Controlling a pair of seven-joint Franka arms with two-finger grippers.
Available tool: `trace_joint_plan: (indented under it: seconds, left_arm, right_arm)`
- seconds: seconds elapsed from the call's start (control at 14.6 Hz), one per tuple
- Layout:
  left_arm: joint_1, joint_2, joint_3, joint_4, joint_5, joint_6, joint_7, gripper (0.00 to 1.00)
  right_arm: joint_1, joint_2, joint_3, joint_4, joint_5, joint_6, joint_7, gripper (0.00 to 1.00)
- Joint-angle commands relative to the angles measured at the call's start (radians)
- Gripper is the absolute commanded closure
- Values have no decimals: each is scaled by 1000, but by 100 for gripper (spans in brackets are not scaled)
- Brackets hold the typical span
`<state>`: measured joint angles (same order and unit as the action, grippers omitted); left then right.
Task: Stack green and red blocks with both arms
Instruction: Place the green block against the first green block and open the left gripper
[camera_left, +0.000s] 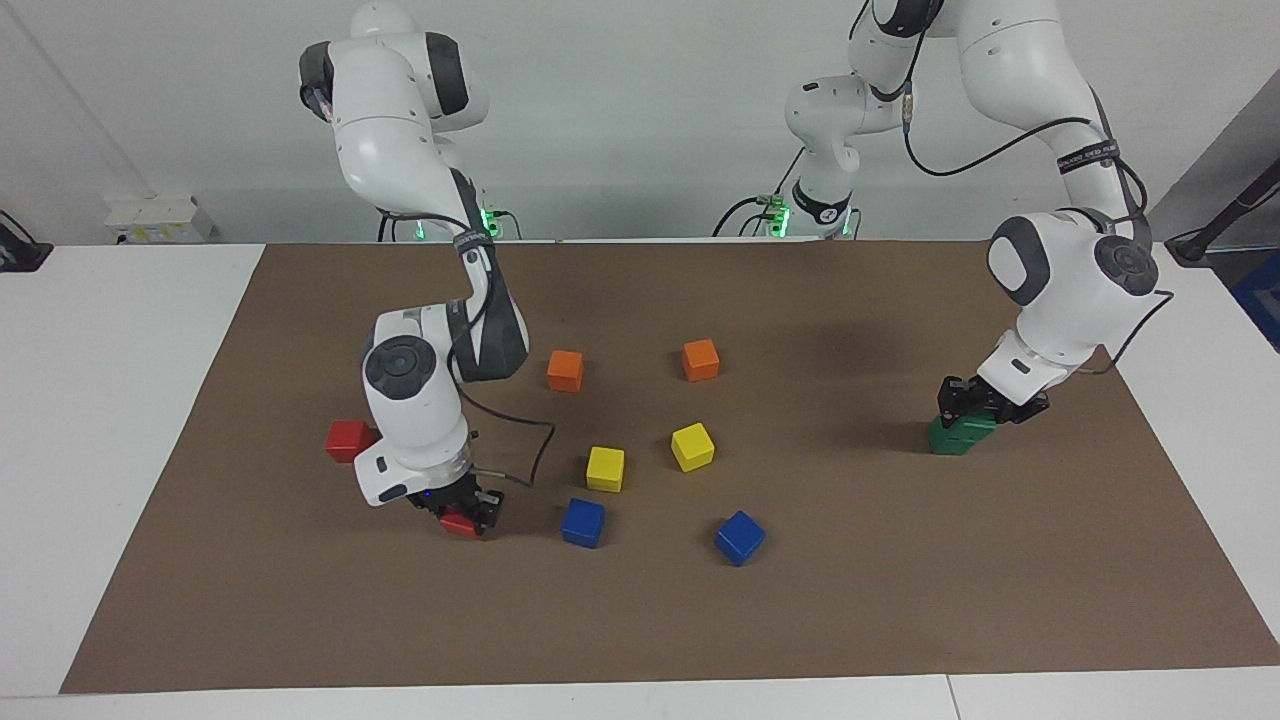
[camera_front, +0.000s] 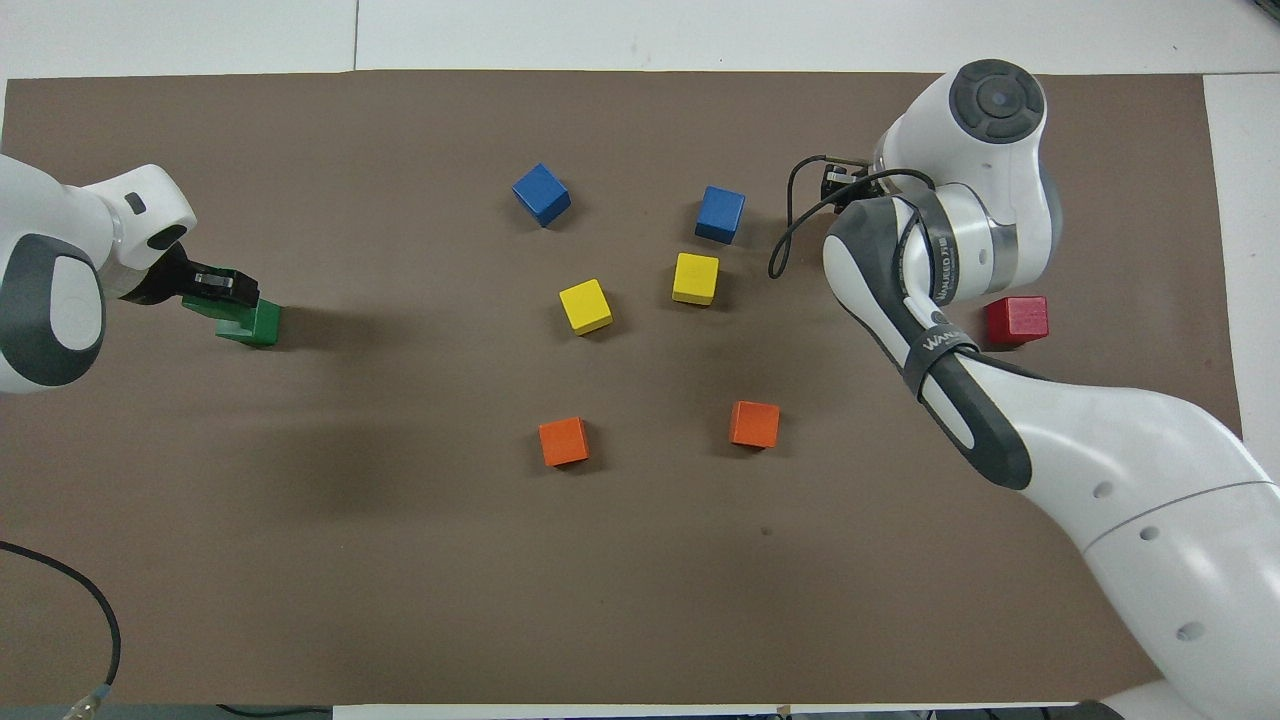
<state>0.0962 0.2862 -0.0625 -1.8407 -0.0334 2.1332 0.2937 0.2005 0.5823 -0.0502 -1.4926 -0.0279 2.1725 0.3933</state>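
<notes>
Greens: left gripper (camera_left: 985, 408) clamps top green block (camera_left: 968, 423) on second green block (camera_left: 950, 440), unreleased.
Reds: right gripper (camera_left: 463, 515) grips red block (camera_left: 459, 524); target red block (camera_left: 347, 439) at its 4 o'clock, unstacked.

This place is a robotics laboratory, not a home or a shop. Two white Franka arms, the right arm (camera_left: 420, 300) and the left arm (camera_left: 1060, 200), stand at one long edge of a white table (camera_left: 130, 400). A brown paper mat (camera_left: 640, 620) covers the middle of the table, and small coloured cubes lie on the mat as test objects, for example a yellow cube (camera_left: 692, 446) and a blue cube (camera_left: 739, 537). Black cables hang along the arms, and small green lights glow at their bases. Near the right arm's base a white box (camera_left: 160, 218) sits against the plain white wall (camera_left: 640, 120).
</notes>
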Motion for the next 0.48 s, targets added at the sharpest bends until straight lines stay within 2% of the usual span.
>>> trace_joint_plan:
  seconds: [0.0, 0.21, 0.41]
  left_arm:
    - [14, -1, 18, -23, 21, 31, 15, 100]
    - [17, 2, 20, -32, 21, 45, 12, 100]
    - [14, -1, 18, -55, 23, 68, 8, 100]
  right_arm:
    - [-67, -223, 12, -245, -15, 3, -169, 100]
    - [-142, -359, 12, -408, -15, 7, -353, 100]
    - [-219, -435, 12, -504, -11, 36, -496, 100]
